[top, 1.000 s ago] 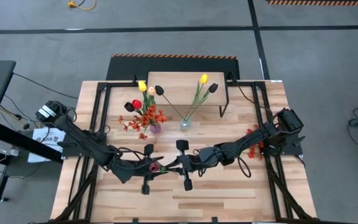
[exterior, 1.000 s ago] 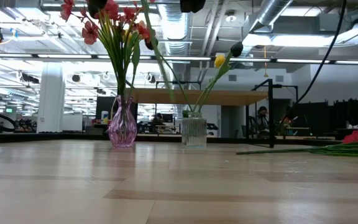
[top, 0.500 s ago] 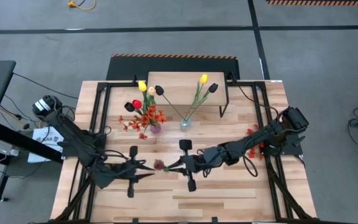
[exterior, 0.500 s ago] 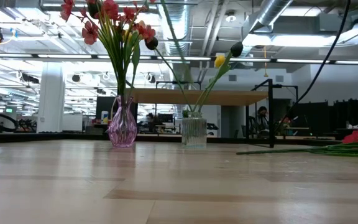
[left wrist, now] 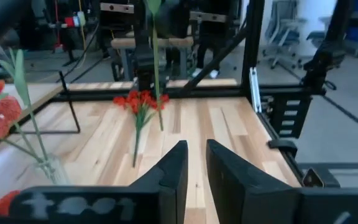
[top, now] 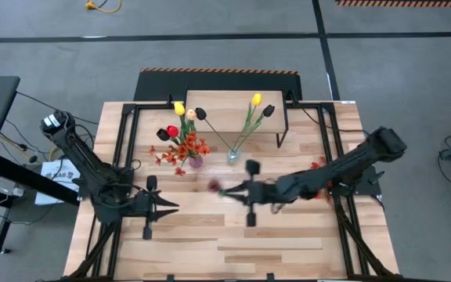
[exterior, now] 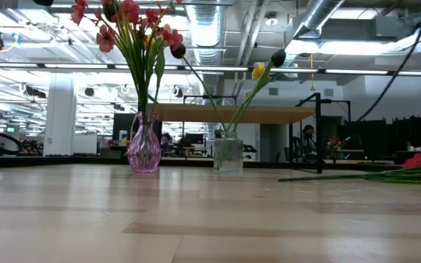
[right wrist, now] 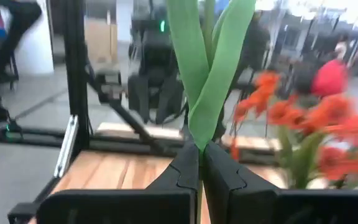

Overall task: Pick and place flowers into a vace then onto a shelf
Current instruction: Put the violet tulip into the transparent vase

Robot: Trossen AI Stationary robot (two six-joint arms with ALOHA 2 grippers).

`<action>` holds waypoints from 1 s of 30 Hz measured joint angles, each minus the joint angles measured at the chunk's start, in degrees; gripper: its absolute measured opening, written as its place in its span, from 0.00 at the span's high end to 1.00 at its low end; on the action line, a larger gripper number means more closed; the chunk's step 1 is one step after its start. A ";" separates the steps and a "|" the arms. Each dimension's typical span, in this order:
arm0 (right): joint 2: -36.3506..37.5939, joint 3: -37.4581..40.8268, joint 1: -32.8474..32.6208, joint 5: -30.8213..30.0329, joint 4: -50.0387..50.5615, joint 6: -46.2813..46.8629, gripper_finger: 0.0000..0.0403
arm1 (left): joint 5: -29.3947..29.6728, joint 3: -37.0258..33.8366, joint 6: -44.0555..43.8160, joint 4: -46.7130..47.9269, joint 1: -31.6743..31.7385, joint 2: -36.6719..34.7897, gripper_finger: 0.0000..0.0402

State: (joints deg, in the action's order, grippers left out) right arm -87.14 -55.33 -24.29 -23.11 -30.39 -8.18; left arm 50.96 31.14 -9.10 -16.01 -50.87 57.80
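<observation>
My right gripper is over the table's middle, shut on a long green-stemmed tulip whose dark red head points toward the left arm. My left gripper hovers near the table's left side, fingers a narrow gap apart, holding nothing. A pink vase holds a bunch of tulips and orange-red sprays. A clear ribbed vase holds a yellow and two dark tulips. Both vases stand on the tabletop in front of the wood-topped shelf. More red flowers lie near the table's right side. My right gripper pinches the tulip's green stem between its two fingers, just below where the leaves branch off. The fingers come level from the table's right and lie across the stem. The tulip is lifted clear, roughly upright, its lower stem hanging free.
The shelf's black legs stand just behind the vases. Black frame rails run along the table's sides. The lying red flowers stretch across the right side. Bare planks lie along the near edge.
My left gripper drew back from the tulip's head toward the table's left edge. My right gripper kept its hold and carried the tulip toward the far edge and slightly right, closer to the clear vase.
</observation>
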 joint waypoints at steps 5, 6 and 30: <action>9.01 16.28 -0.88 1.39 -23.90 -2.79 1.00 | -0.55 -0.61 2.13 -2.49 -0.39 -0.42 0.89; 9.66 19.88 -0.66 2.47 -30.24 -2.81 1.00 | -0.66 -0.61 2.38 -2.90 -0.39 -0.41 0.89; -2.97 25.64 18.48 6.50 -55.90 0.12 1.00 | -0.87 -0.61 3.56 -4.28 -0.26 -0.35 0.89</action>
State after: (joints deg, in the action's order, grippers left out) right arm -90.11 -29.69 -5.81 -16.61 -86.29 -8.07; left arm 50.09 30.52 -5.54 -20.29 -51.13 57.45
